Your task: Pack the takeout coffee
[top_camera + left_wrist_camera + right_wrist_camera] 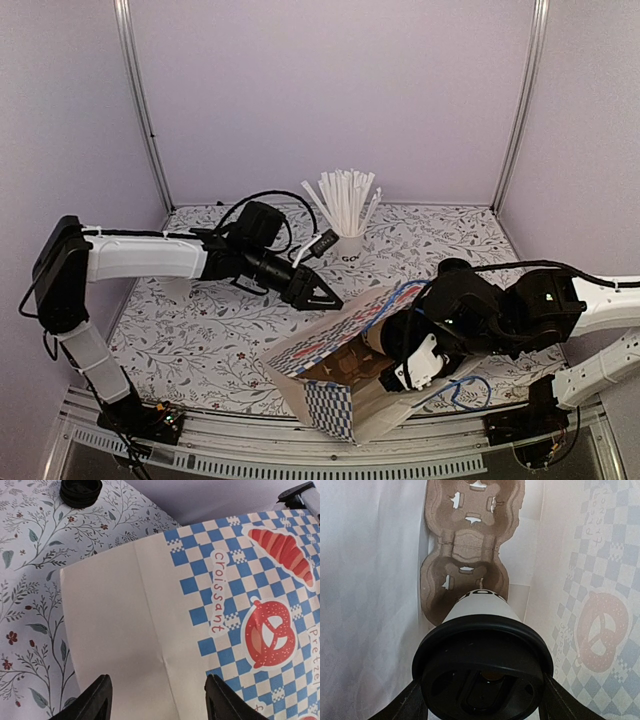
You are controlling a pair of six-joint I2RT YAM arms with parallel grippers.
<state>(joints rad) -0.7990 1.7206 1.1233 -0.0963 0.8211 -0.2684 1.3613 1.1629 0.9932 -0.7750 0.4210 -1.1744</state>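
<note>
**Coffee held inside the bag mouth**

Nearest the right wrist camera is the takeout coffee (pixel 482 655), its round black lid facing the lens and its white body pointing away. The right gripper (pixel 481 702) clamps it just below the lid, one finger on each side. Past the cup's base lies a brown moulded cup carrier (pixel 465 545), flat on the bottom of the paper bag (pixel 330 350). The base sits over the carrier's nearer well; whether it touches cannot be told.

From above, the bag stands upright near the front edge of the floral surface (pixel 200 330), mouth upward, and the right arm reaches in. The left gripper (pixel 325 297) hovers just over the bag's far upper edge, jaws spread fairly wide and holding nothing. A white cup of straws (pixel 348 245) stands farther back, well apart from the bag.
</note>
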